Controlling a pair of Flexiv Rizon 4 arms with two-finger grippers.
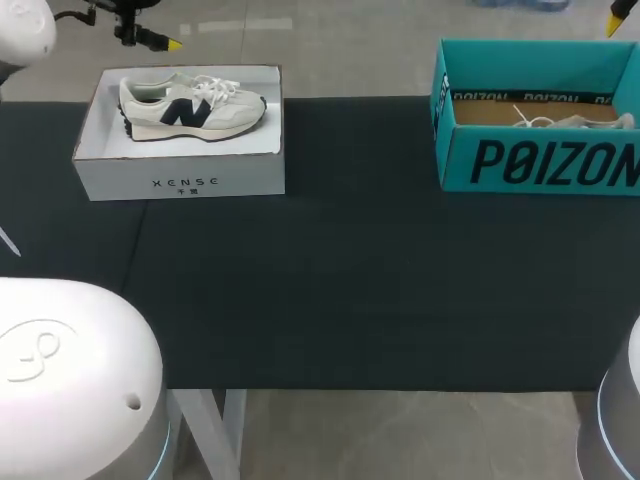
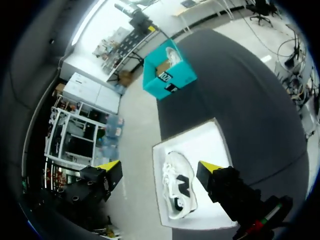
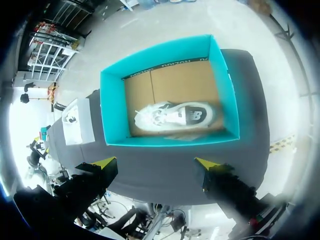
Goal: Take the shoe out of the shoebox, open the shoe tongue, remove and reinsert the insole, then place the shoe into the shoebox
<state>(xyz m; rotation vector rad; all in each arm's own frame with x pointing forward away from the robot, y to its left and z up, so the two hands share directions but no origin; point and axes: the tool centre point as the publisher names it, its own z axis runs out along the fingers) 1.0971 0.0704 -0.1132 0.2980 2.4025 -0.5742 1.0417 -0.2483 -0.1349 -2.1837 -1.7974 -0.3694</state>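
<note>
Black cloth covers the table (image 1: 350, 290) from edge to edge. At the left gripper (image 2: 160, 167), the two yellow-tipped fingers are spread wide apart and hold nothing. Beneath the gap between them, a cream and white running shoe (image 2: 177, 192) with a dark navy side logo lies on its side, toe pointing right. It lies inside an open white cardboard shoebox (image 1: 180, 182) at the far left of the table. At the right gripper (image 3: 155, 164), the fingers are likewise spread and empty, hanging above an open teal cardboard shoebox (image 3: 114, 107) at the far right. A second white shoe (image 3: 172, 116) stands upright on that box's brown floor. The two boxes stand well apart.
</note>
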